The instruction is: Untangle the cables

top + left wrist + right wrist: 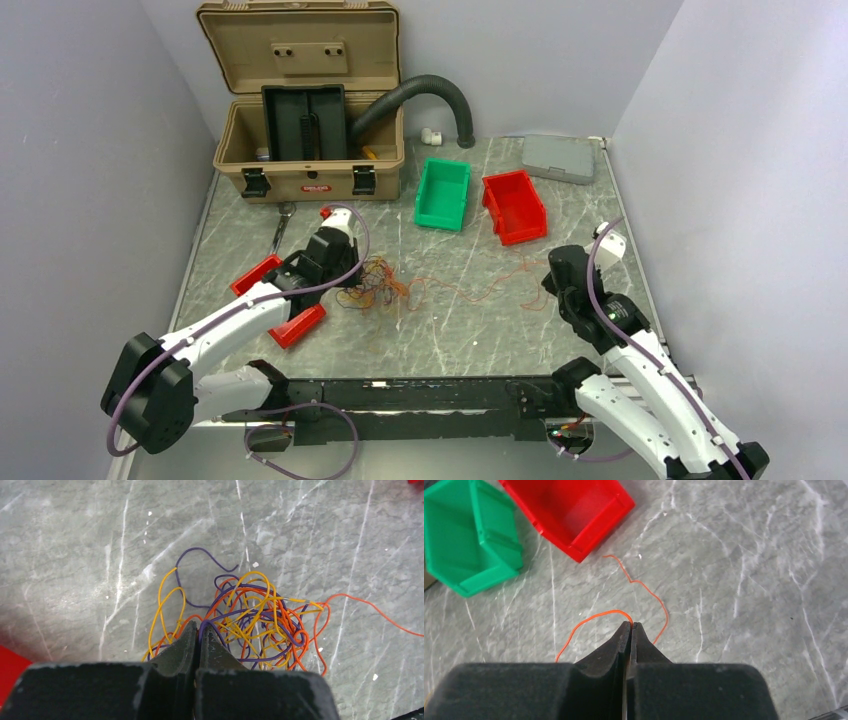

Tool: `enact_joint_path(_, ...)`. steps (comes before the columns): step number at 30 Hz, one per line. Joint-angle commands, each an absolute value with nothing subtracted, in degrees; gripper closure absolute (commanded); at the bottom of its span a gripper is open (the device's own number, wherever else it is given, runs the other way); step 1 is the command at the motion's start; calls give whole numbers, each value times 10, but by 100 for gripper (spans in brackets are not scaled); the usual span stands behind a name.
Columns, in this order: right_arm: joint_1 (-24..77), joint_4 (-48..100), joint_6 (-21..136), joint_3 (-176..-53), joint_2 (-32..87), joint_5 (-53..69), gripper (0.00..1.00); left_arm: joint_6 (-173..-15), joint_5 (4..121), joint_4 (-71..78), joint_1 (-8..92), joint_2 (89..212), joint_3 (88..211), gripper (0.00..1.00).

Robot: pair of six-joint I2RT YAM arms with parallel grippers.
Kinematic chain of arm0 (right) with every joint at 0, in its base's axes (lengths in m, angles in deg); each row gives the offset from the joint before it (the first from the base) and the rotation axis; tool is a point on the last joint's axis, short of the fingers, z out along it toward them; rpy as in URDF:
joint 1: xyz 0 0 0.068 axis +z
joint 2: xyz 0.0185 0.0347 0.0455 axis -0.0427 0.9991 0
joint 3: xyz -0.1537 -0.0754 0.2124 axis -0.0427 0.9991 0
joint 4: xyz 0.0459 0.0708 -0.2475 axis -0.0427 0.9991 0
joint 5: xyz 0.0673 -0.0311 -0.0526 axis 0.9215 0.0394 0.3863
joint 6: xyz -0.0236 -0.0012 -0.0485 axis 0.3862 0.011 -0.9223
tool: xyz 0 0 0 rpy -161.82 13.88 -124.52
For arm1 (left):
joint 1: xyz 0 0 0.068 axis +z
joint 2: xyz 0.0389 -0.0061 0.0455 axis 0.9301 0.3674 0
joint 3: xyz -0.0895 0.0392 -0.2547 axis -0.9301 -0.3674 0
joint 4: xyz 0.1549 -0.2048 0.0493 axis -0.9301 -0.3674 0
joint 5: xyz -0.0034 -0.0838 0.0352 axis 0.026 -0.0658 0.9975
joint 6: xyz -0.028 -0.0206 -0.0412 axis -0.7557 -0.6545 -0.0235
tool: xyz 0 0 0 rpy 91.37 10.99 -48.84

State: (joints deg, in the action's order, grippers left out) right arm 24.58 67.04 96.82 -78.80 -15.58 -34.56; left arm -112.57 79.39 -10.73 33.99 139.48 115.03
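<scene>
barely started tbh; right gripper (630,625) pinches one orange strand (591,617) stretched toward the right edge; left gripper (199,627) clamps the cables (260,622), mostly knotted

Smooth veined stone-look table (450,335), glossy plastic red bin (569,515), green bin (484,540), smooth-coated cables (257,617).

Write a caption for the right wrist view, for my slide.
Right pincer closed on an orange wire; green bin and red bin beyond.

Left fingers (182,649) pressed tightly together, pointing down; right fingers (620,646) pressed tightly together too
</scene>
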Motion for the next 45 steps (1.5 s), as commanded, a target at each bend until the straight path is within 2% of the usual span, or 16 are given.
enact_joint_path(1, 245, 684, 996, -791, -159, -392, 90, -1130, 831, -121, 338, 1382, 1173, 100)
enact_joint_path(4, 245, 586, 839, -777, -173, -247, 39, -1126, 824, -115, 337, 1373, 1169, 100)
enact_joint_path(5, 245, 560, 811, -770, -181, -189, 27, -1125, 822, -114, 337, 1370, 1167, 100)
enact_joint_path(7, 245, 513, 786, -753, -189, -124, 19, -1127, 816, -108, 337, 1366, 1163, 100)
enact_joint_path(11, 246, 478, 789, -751, -136, -78, 17, -1132, 806, -99, 337, 1367, 1160, 100)
enact_joint_path(17, 256, 384, 746, -749, -32, 74, 17, -1130, 808, -101, 337, 1367, 1161, 100)
enact_joint_path(24, 273, 260, 697, -736, 65, 133, 18, -1133, 812, -109, 336, 1367, 1164, 100)
enact_joint_path(29, 290, 261, 694, -789, 147, 146, 20, -1133, 813, -111, 337, 1360, 1162, 100)
enact_joint_path(32, 331, 257, 713, -804, 175, 124, 19, -1131, 814, -112, 337, 1361, 1163, 100)
enact_joint_path(34, 361, 257, 736, -805, 190, 92, 12, -1130, 816, -114, 336, 1363, 1164, 100)
enact_joint_path(37, 395, 239, 773, -799, 210, 54, 10, -1132, 815, -113, 337, 1363, 1163, 100)
enact_joint_path(45, 433, 224, 815, -789, 277, -47, 24, -1126, 815, -115, 337, 1366, 1168, 100)
